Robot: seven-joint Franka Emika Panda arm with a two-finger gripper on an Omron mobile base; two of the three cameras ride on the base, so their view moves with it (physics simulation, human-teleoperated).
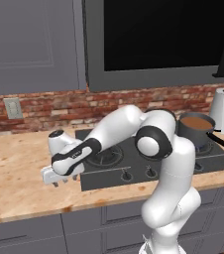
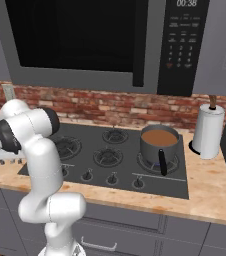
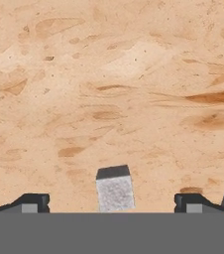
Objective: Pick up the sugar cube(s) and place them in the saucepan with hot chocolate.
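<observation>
Reach-for-pick step, nothing held yet. Pincer (image 3: 112, 203) spread wide and empty, low over the desk (image 3: 134, 74) left of the stove (image 1: 134, 171). Sugar cube (image 3: 115, 189) resting on the desk between the two fingertips (image 3: 32, 202), closer to the middle, apparently apart from both. Saucepan (image 2: 159, 144) on the stove's right burner, brown liquid inside, black handle pointing toward the front, well apart from the cube. Paper-towel roll (image 2: 208, 131) just beside the pan on its right.

Next, likely: lower a touch further if needed, clench on the cube, lift, swing right across the stove, release above the pan. Tiny cube, so centring matters; easy slip otherwise.

Readable writing: microwave (image 2: 182, 45) display "00:38"; keypad labels too small to read. No brands seen.
</observation>
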